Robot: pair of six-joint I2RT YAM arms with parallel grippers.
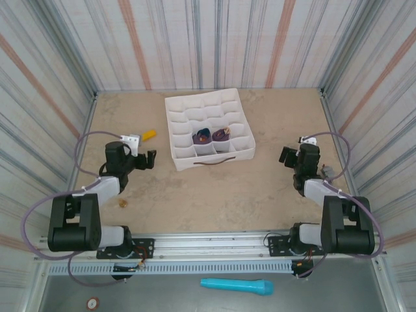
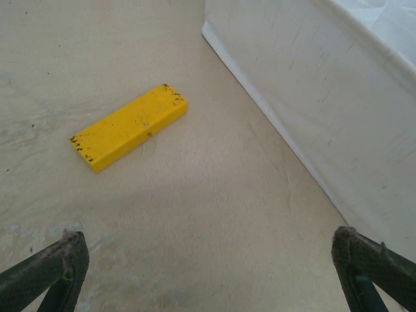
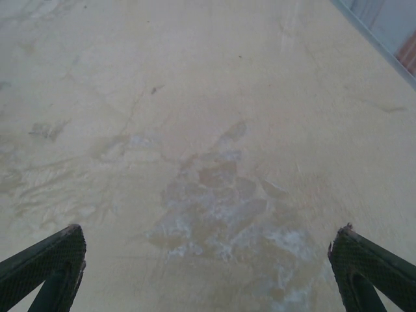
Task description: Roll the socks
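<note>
Wrapping up, by my read | socks: both bundled, in side-by-side cells of divider box | your L gripper: wide open, empty | R gripper: same | to do: nothing obvious.

lab test cell, striped walls enclosing a beige table

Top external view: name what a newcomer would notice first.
The white divided box in the middle of the table stands out, with two purple socks tucked in neighbouring compartments near its front. A yellow block lies left of the box, ahead of the open left tool.
</note>
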